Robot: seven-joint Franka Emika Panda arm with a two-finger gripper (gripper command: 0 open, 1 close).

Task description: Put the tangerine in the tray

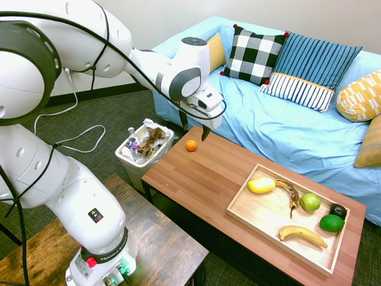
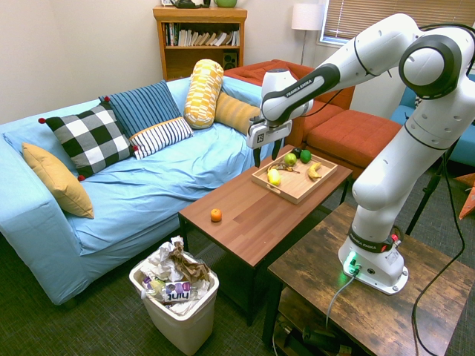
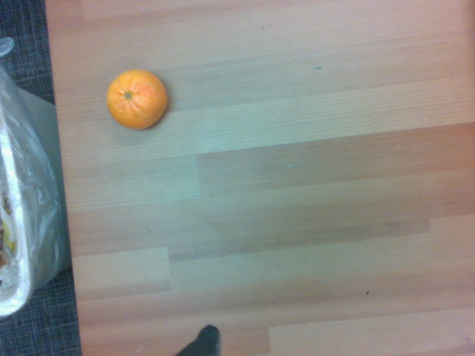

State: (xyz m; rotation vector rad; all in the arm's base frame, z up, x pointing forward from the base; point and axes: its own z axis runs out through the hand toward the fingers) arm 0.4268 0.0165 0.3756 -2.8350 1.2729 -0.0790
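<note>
Orange tangerine [image 1: 191, 145] on the wooden table [image 1: 208, 179], below and just beside the raised end effector [image 1: 193, 128], fingers spread and empty, tray [image 1: 262, 215] well apart

White Franka arm, glossy and rounded

Bulbous white segments with dark grey joint caps; black cables loop along the links. White lettering runs along the forearm, a yellow-and-black sticker and red button mark the base, a green light glows there. The claw [image 2: 266, 154] has dark fingers.
</note>
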